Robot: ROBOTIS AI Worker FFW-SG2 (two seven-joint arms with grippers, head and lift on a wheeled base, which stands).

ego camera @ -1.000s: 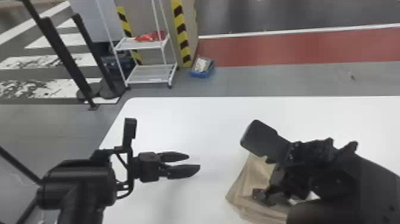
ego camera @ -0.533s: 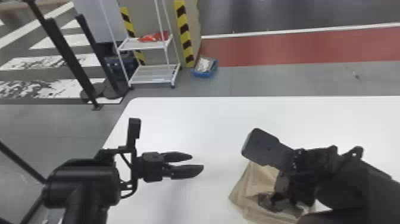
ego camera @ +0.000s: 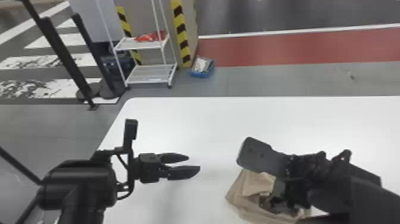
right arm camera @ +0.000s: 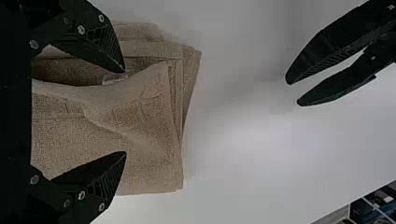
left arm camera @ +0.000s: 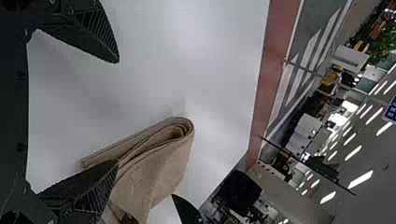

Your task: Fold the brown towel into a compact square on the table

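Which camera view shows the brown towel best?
The right wrist view: it looks down on the towel, showing its layered edges and rumpled top flap. The left wrist view shows its folded layers edge-on; in the head view the right arm hides part.

bright ceiling lights glow; pale glare lies on the table, with soft-edged shadows.

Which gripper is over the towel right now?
The right gripper, fingers apart above the folded towel; the left gripper is off to the towel's left, over the white table.
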